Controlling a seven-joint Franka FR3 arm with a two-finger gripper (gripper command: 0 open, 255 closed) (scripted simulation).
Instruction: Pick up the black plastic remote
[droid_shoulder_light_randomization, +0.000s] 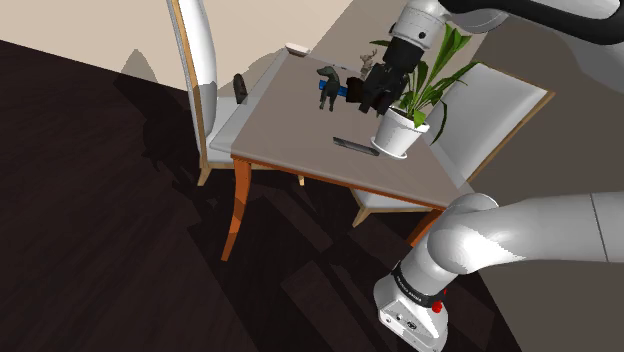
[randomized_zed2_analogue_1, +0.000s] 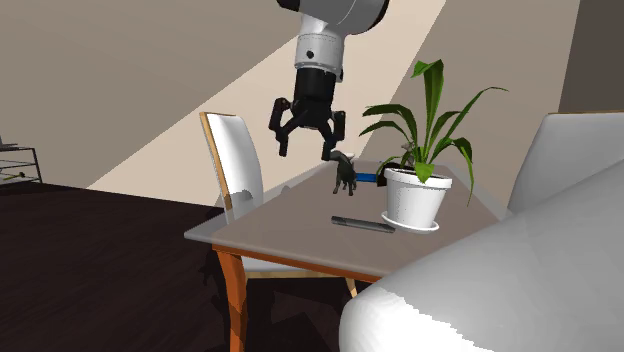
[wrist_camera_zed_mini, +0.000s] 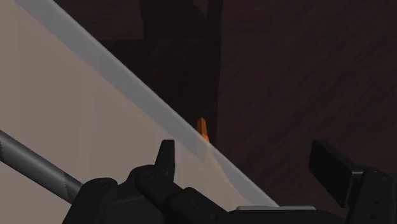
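None of the pickup proper was done: the remote (randomized_zed2_analogue_1: 363, 224), a slim dark bar, lay flat on the worktop (randomized_zed2_analogue_1: 270, 232) just beside the white pot (randomized_zed2_analogue_1: 415, 198) of the leafy plant, and nothing touched it. The jaws hung high above the worktop, spread wide and gripping nothing, to the second exterior view's left of the plant. As I judged it, the approach was only partly made. Left to do were the shift across to the remote, the descent, the closing on it and the lift. The second exterior view gave the height best, with open air between the jaws and the worktop, and a small dark figurine (randomized_zed2_analogue_1: 344, 172) with a blue object (randomized_zed2_analogue_1: 368, 179) standing behind the remote. The shoulder view instead gave the layout from above: remote just left of the pot, with the jaws drawn over the plant's leaves. The wrist view looked past the spread jaws at the worktop's edge, a sliver of orange leg (wrist_camera_zed_mini: 202, 129) and the dark floor (wrist_camera_zed_mini: 305, 76). A grey bar (wrist_camera_zed_mini: 38, 165) crossed the worktop there; I could not tell whether it was the remote.
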